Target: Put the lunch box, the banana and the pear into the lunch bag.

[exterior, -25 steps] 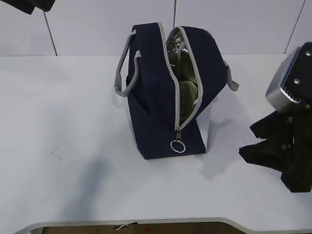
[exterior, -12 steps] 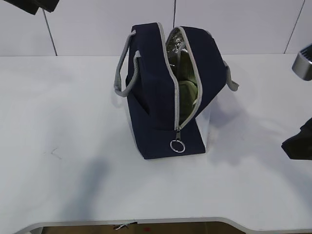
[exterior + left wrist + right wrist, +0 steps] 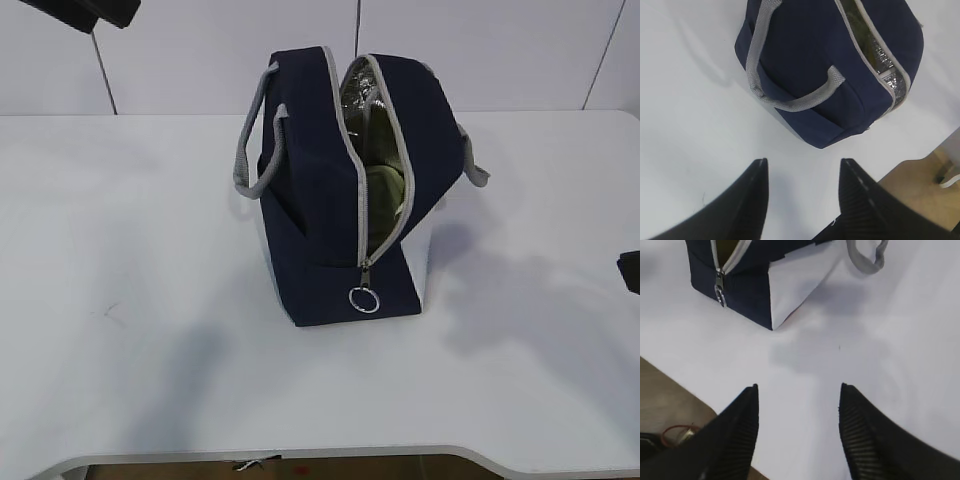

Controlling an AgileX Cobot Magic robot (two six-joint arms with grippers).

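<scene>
White tabletop (image 3: 150,330) fills the foreground, bare beneath both grippers. Left gripper (image 3: 802,172) hovers with jaws spread, holding nothing; right gripper (image 3: 797,395) likewise parted and unladen above the surface. Beyond stands the lunch bag (image 3: 345,190), upright, zipper undone, ring pull (image 3: 365,300) hanging, something olive-green visible inside against silver lining.

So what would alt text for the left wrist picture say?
A navy lunch bag with grey handles stands on a white table, its zipper open on silver lining. The open, empty left hand hovers in front.
</scene>
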